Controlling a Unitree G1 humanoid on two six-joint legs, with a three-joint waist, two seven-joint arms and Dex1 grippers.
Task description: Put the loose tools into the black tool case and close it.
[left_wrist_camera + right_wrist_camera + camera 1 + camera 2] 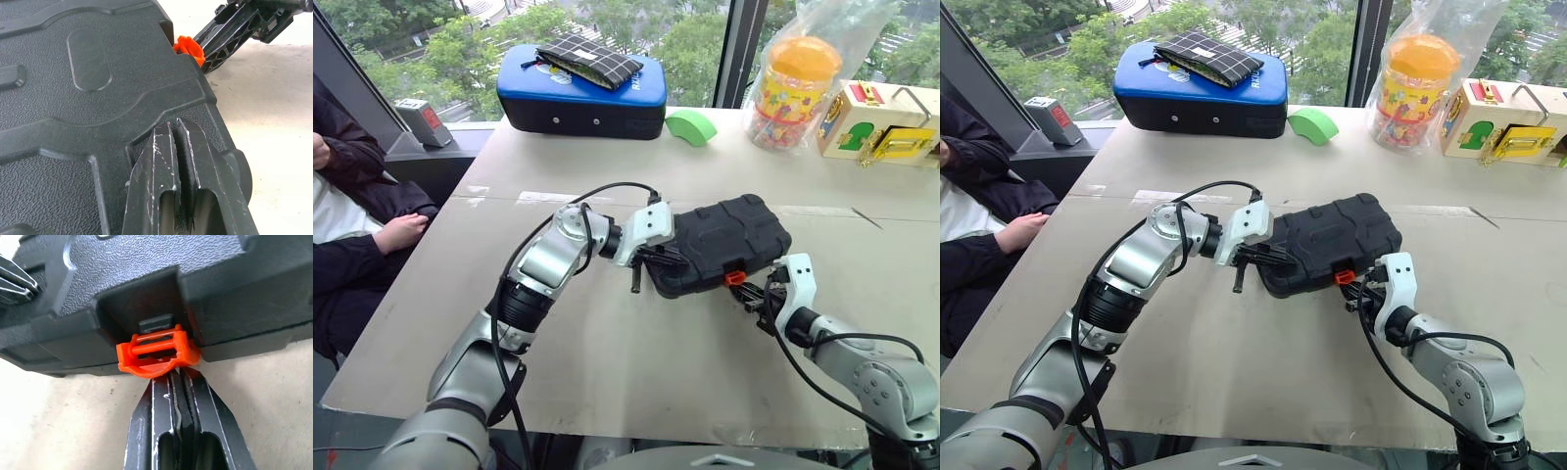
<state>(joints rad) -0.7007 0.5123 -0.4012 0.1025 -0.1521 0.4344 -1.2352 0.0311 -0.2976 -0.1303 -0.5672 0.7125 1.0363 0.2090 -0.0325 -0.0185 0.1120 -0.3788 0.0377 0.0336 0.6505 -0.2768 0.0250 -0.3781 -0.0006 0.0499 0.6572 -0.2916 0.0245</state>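
Observation:
The black tool case (734,235) lies on the table with its lid down and its orange latch (734,277) facing me. My left gripper (176,125) is shut, its tips resting on the lid's textured top at the case's left end (654,257). My right gripper (176,374) is shut too, with its tips right under the orange latch (156,352), touching its lower lip; in the left eye view it sits at the case's front edge (751,292). The loose tools are out of view.
A larger blue-topped case (582,93) with a checked pouch on it stands at the back. A green piece (690,127), an orange-lidded jar in a plastic bag (798,88) and a wooden latch box (881,122) line the back right. A person (352,215) sits at the table's left.

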